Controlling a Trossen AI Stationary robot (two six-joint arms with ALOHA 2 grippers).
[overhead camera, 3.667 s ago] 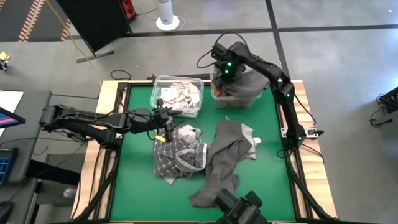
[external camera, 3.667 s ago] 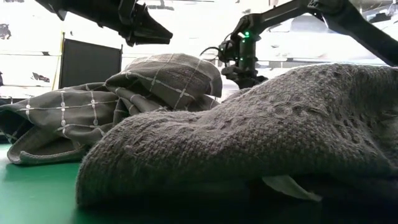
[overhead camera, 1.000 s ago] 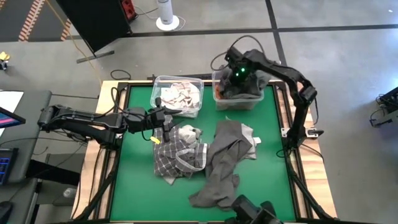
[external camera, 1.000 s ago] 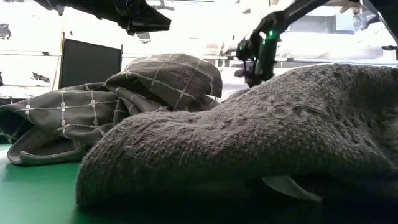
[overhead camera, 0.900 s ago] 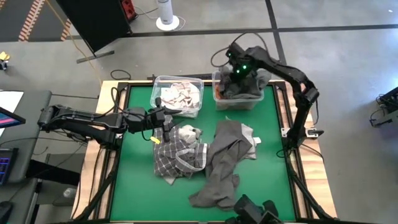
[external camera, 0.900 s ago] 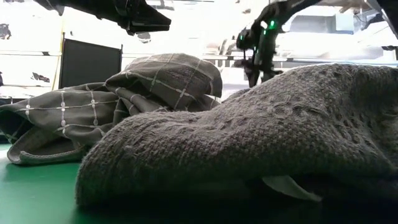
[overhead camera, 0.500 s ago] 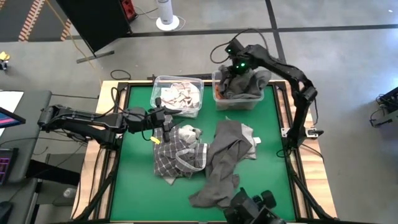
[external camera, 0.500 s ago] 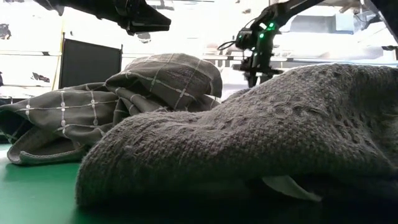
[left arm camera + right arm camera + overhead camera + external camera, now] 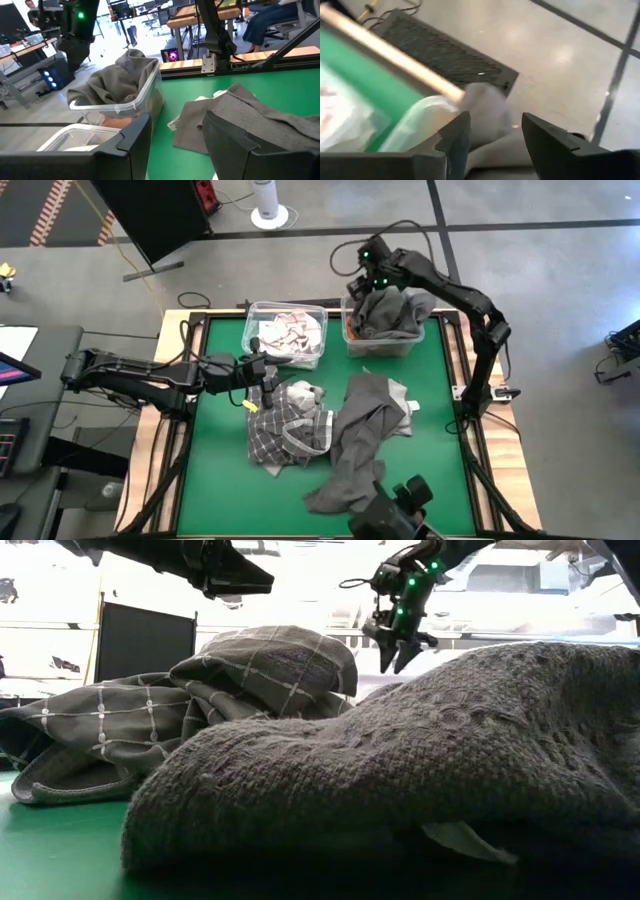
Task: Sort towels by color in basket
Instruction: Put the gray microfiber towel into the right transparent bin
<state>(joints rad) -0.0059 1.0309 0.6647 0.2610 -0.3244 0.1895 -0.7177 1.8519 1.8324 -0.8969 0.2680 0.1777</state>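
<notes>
We are lifting the right gripper point(image 9: 368, 280), jaws apart and empty, clear of the dark towel point(image 9: 392, 312) heaped in the far-right bin point(image 9: 385, 345), while the left gripper point(image 9: 262, 370), jaws apart, is waiting over the checked towel point(image 9: 285, 435) mid-desk, best pinched at a raised fold.

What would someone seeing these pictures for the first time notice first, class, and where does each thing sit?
The heap of towels mid-table stands out: a long dark grey towel draped beside a grey-and-white checked towel. At the far edge, the right-hand clear bin brims with a grey towel, and the right gripper hangs over it, fingers apart and empty. The left gripper hovers, open, between the other bin and the heap.
</notes>
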